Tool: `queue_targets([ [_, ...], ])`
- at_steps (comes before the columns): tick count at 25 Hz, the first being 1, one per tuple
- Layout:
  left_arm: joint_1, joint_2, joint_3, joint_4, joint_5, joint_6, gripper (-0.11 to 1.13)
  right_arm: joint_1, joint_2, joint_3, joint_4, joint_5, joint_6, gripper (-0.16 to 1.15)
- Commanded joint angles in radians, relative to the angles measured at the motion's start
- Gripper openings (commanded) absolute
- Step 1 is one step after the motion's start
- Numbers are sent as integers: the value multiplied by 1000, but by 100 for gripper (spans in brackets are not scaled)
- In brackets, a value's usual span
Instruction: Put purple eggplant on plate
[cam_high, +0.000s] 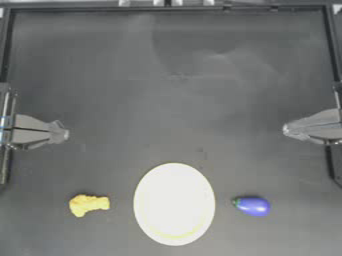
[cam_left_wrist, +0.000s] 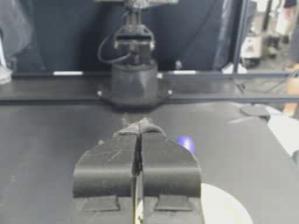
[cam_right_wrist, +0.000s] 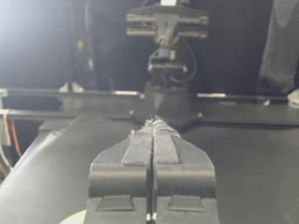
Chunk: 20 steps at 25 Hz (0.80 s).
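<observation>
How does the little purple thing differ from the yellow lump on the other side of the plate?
The purple eggplant is smooth, glossy and teardrop-shaped; the yellow lump is matte and bumpy. The eggplant lies on the right gripper's side of the plate, the lump on the left gripper's. Both are small, lie on the table, and are untouched.

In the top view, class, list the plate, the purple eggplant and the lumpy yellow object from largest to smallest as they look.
1. plate, by far the largest.
2. and 3. lumpy yellow object and purple eggplant: these look about alike, the yellow one perhaps slightly bigger, too close to rank.
</observation>
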Motion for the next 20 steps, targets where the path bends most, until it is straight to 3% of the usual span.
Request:
queue_targets([
  [1, -2, -26, -32, 14, 2, 26, 0, 5, 6, -23, -3, -11, 5, -4],
  [10, -3, -51, -34, 9, 32, 35, 15, 5, 6, -32, -5, 18, -5, 16],
  [13, -3, -48, -37, 8, 55, 35, 45, 5, 6, -29, -31, 20, -8, 41],
  [17, -3, -46, -38, 8, 66, 34, 107, 5, 5, -32, -52, 20, -3, 101],
  [18, -2, -46, -38, 8, 69, 34, 111, 5, 5, -32, -57, 25, -5, 111],
  [20, -2, -48, -38, 9, 75, 35, 102, 5, 3, -35, -51, 44, -5, 103],
])
